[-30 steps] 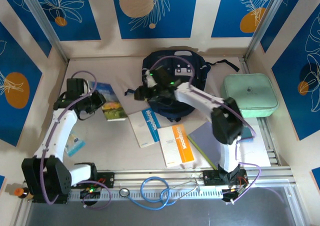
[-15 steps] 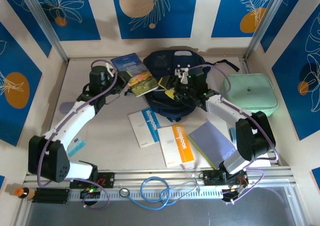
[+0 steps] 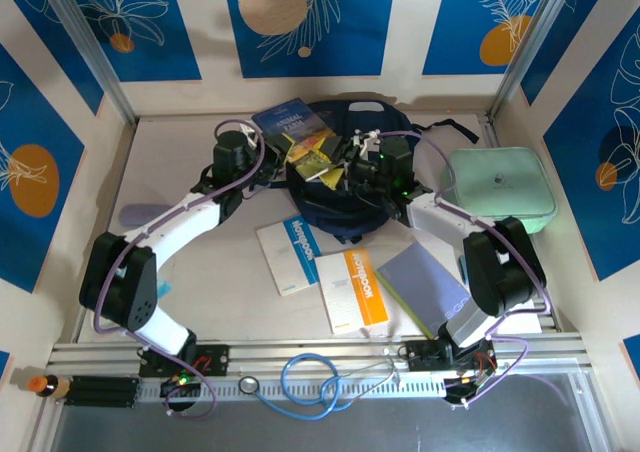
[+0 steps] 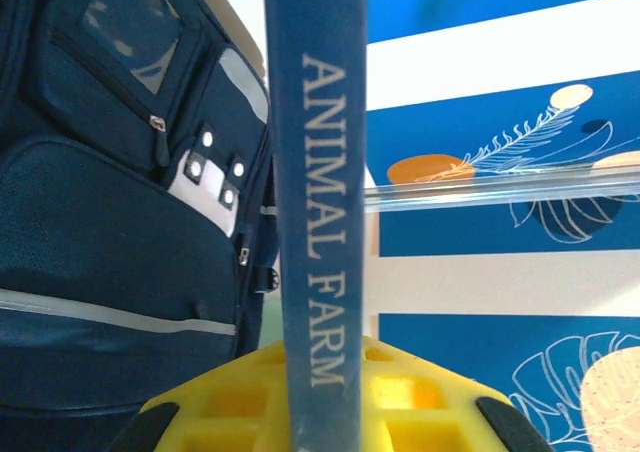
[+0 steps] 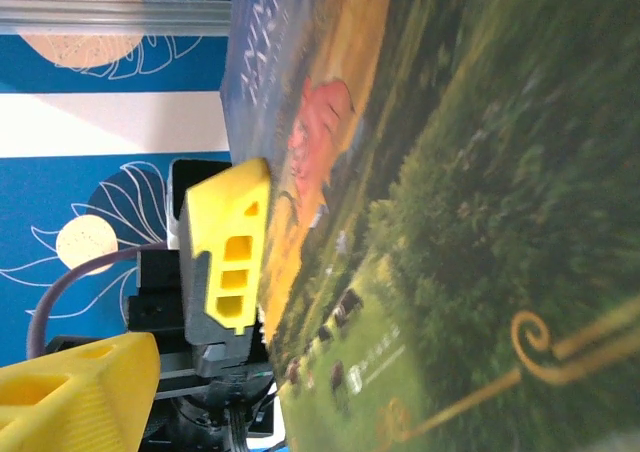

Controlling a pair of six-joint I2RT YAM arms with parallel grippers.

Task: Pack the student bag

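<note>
The student bag (image 3: 345, 212), a dark navy backpack, lies at the back middle of the table; its front pockets show in the left wrist view (image 4: 100, 222). My left gripper (image 3: 283, 155) is shut on a blue "Animal Farm" book (image 3: 298, 130) and holds it over the bag's top left. The spine (image 4: 320, 172) stands upright between the yellow fingers (image 4: 430, 412). My right gripper (image 3: 345, 175) hovers over the bag beside the book's right edge, open. One of its fingers (image 5: 70, 392) stands apart from the book's cover (image 5: 450, 222).
A mint-green case (image 3: 498, 187) sits at the right. A white-blue notebook (image 3: 290, 254), an orange one (image 3: 352, 289) and a purple one (image 3: 425, 282) lie in front of the bag. A blue cable (image 3: 310, 377) coils on the front rail.
My left arm has carried the book from the table's left side up and right to over the bag. My right gripper has drawn back to the right and opened wider.
</note>
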